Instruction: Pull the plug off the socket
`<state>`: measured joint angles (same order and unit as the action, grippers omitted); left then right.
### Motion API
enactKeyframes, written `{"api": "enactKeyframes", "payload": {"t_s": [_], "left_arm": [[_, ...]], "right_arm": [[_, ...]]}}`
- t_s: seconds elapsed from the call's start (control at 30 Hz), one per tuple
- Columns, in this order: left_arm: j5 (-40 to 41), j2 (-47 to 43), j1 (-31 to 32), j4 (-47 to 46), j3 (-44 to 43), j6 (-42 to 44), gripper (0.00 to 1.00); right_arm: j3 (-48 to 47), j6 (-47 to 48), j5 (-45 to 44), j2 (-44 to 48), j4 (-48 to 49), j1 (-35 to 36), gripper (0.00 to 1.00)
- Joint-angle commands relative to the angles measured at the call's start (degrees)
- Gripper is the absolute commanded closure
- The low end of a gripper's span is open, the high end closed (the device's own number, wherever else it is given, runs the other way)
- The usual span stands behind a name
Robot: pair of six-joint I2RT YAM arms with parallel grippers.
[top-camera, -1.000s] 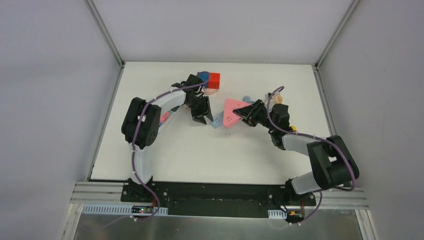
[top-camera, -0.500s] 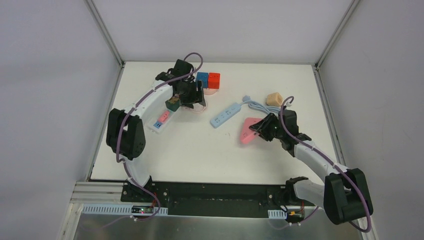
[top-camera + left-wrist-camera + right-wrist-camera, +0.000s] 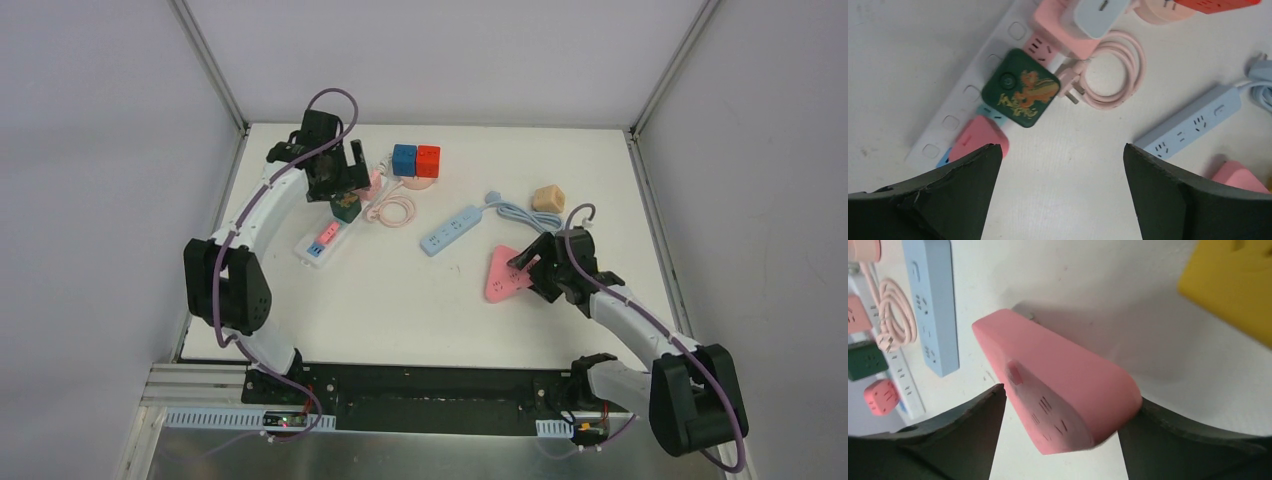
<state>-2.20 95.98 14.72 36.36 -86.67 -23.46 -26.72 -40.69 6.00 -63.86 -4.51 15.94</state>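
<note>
The pink triangular plug (image 3: 500, 275) lies on the table, apart from the light-blue power strip socket (image 3: 450, 230). My right gripper (image 3: 528, 275) is open around the plug's near corner. In the right wrist view the plug (image 3: 1058, 385) rests against the right finger, with a gap at the left finger (image 3: 973, 425). The blue strip (image 3: 930, 310) lies further off. My left gripper (image 3: 343, 183) hovers open and empty at the far left, over the white power strip (image 3: 318, 240). In its wrist view the left gripper (image 3: 1060, 150) frames bare table below a dark green plug (image 3: 1021, 93).
The white strip (image 3: 970, 92) carries the green plug and a small pink plug (image 3: 980, 137). A coiled pink cable (image 3: 392, 210) lies beside it. Blue and red cube sockets (image 3: 416, 160) sit at the back. A beige block (image 3: 547, 197) sits right of the blue strip's cable.
My right gripper carried the pink plug off the blue strip toward the near right and opened. My left gripper left the blue strip, swung to the far left and opened.
</note>
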Motion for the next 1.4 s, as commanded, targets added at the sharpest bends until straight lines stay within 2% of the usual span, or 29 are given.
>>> {"api": "enactKeyframes", "payload": {"t_s": [0.0, 0.2, 0.47, 0.6, 0.7, 0.83, 1.0, 1.1, 1.2, 1.37], "left_arm": [[6.9, -7.35, -1.54, -2.89, 3.93, -2.53, 0.05], [10.15, -10.68, -4.47, -7.04, 7.65, -7.02, 0.1], [12.77, -11.43, -10.84, -5.04, 10.12, -12.17, 0.15], [12.62, -10.08, -14.28, -2.6, 11.26, -13.56, 0.18], [10.02, -7.71, -18.53, -1.71, 12.1, -13.78, 0.19], [3.46, -1.89, -21.79, -0.55, 11.76, -13.48, 0.27], [-4.2, 8.3, -23.42, 0.18, 8.53, -11.51, 0.36], [-7.32, 14.85, -23.38, 2.54, 4.96, -10.21, 0.47], [-9.28, 15.13, -23.33, 0.67, 7.51, -11.06, 0.49], [-14.37, 10.5, -23.26, -5.82, 15.54, -14.52, 0.52]], "right_arm": [[-4.92, -0.26, -12.62, 5.65, -6.4, -0.22, 0.19], [-10.85, 3.06, -16.67, 9.87, -7.65, -0.28, 0.18], [-15.46, 6.07, -16.86, 8.13, -5.98, -0.22, 0.19], [-15.45, 7.31, -13.59, 6.48, -2.76, -0.27, 0.19], [-15.5, 7.43, -9.65, 3.97, 0.11, -0.14, 0.2], [-15.7, 7.03, -6.62, 0.81, 3.26, 0.15, 0.24], [-17.05, 9.58, -3.03, -2.89, 6.04, 2.15, 0.26], [-17.9, 10.95, -2.31, -4.61, 7.25, 3.53, 0.26], [-18.88, 11.69, -1.79, -6.19, 7.79, 4.23, 0.26], [-20.43, 12.39, 0.19, -9.89, 9.35, 5.18, 0.26]]}}
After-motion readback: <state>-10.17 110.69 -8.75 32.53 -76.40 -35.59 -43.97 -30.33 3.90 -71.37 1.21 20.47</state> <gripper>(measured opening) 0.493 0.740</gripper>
